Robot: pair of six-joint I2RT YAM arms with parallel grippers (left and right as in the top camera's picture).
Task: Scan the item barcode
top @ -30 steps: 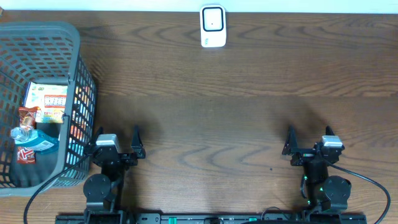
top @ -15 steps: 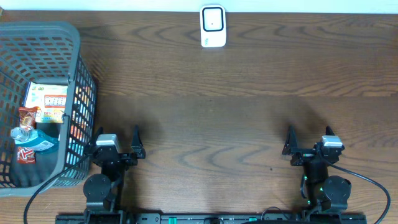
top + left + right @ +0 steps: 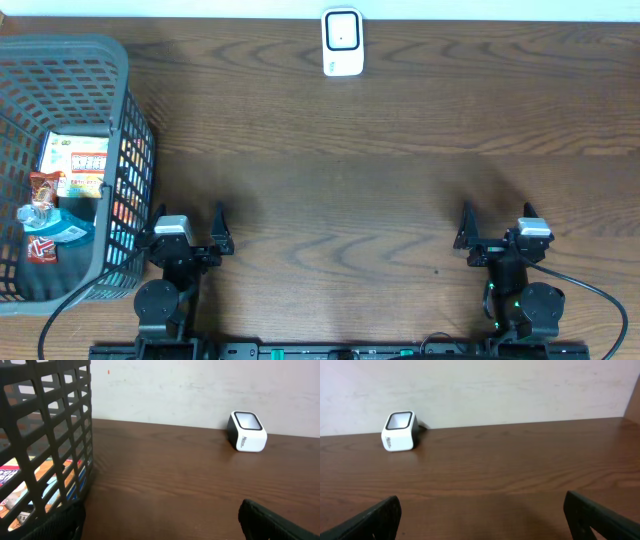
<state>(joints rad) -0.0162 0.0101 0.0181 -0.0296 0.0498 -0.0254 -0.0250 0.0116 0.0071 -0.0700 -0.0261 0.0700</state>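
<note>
The white barcode scanner (image 3: 342,42) stands at the far edge of the table, and shows in the left wrist view (image 3: 247,431) and the right wrist view (image 3: 399,430). Packaged items lie in the grey mesh basket (image 3: 135,160) at the left: a green and white box (image 3: 78,163) and snack packets (image 3: 48,215). My left gripper (image 3: 187,225) rests open by the basket's near corner, with nothing between its fingertips (image 3: 65,520). My right gripper (image 3: 497,228) rests open at the front right, also holding nothing (image 3: 482,517).
The basket wall (image 3: 45,435) fills the left of the left wrist view, with packets visible through the mesh. A pale wall runs behind the table's far edge. Bare wood lies between the grippers and the scanner.
</note>
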